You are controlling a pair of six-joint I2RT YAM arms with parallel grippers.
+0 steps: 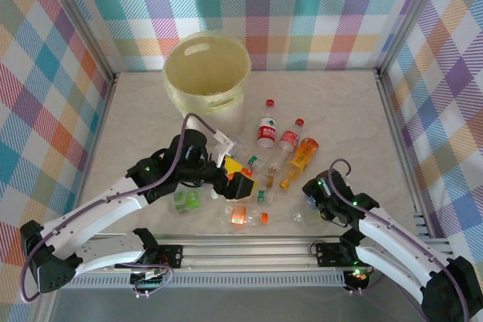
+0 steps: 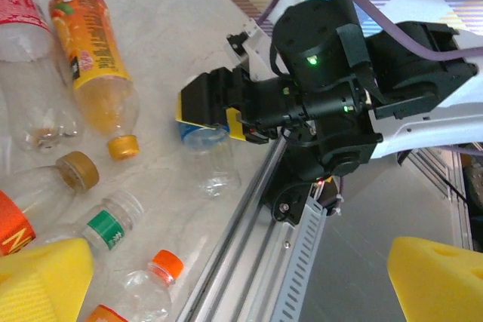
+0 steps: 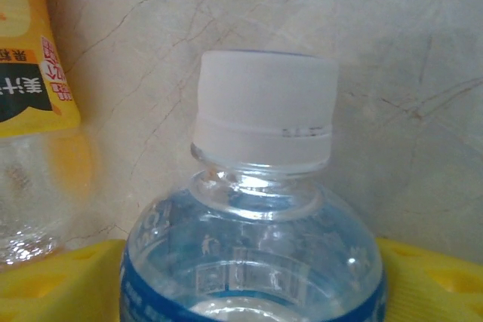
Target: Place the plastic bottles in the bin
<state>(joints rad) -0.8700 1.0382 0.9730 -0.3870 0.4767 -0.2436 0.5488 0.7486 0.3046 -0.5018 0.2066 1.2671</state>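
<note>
**Bottles Clustered Before the Bin**

The bin (image 1: pixel 205 99) is set at the far side of the surface (image 1: pixel 339 111), left of centre. The plastic bottles (image 1: pixel 266 132) are grouped before it and to its right. The left gripper (image 1: pixel 235 175) is placed over the cluster's left part. At the cluster's right, beside the front rail (image 1: pixel 249 250), a single bottle (image 3: pixel 253 262) is flanked by the right gripper (image 2: pixel 213 115).

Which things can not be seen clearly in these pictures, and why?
- Top view: the left gripper covers some bottles; their count is unsure.
- Right wrist view: the blue-label bottle is cut off by the bottom edge.
- Left wrist view: whether the right gripper presses that bottle; its body hides the contact.
</note>
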